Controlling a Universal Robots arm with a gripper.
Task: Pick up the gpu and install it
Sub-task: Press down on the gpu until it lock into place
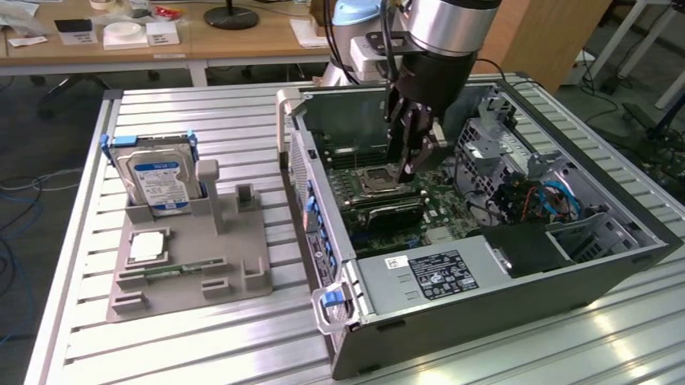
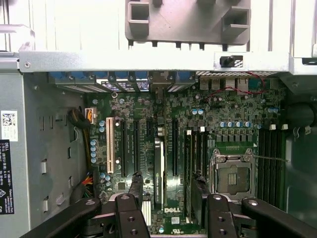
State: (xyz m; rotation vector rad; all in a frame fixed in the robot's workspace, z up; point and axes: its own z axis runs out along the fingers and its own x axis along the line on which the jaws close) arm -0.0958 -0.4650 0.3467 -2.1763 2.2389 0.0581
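Green circuit board standing on its edge, that's the thin flat gpu (image 2: 158, 171), and it's upright in one of the long black slots of the motherboard inside the open dark-grey metal computer case (image 1: 482, 309). The black two-fingered end effector (image 2: 173, 210) is down inside the case, right above the board, with its fingers (image 2: 131, 215) spread wide, one on either side of the card's line. From the wrist view I see a gap on both sides, so it's pinching nothing. In the exterior view the end effector (image 1: 412, 164) hangs off the silver-and-black arm just beside the square silvery processor socket (image 2: 233, 178), which sits empty-faced next to the card slots. The case lies on its side on the ribbed aluminium bench (image 1: 192, 345). Over on the exterior view's left, well apart from the case, there's a grey plastic holder tray (image 1: 230, 249) carrying a silver blue-labelled hard drive (image 1: 159, 180) propped upright, a small square silvery chip (image 1: 147, 245) lying flat, and a narrow green memory stick (image 1: 176, 273) in its groove.
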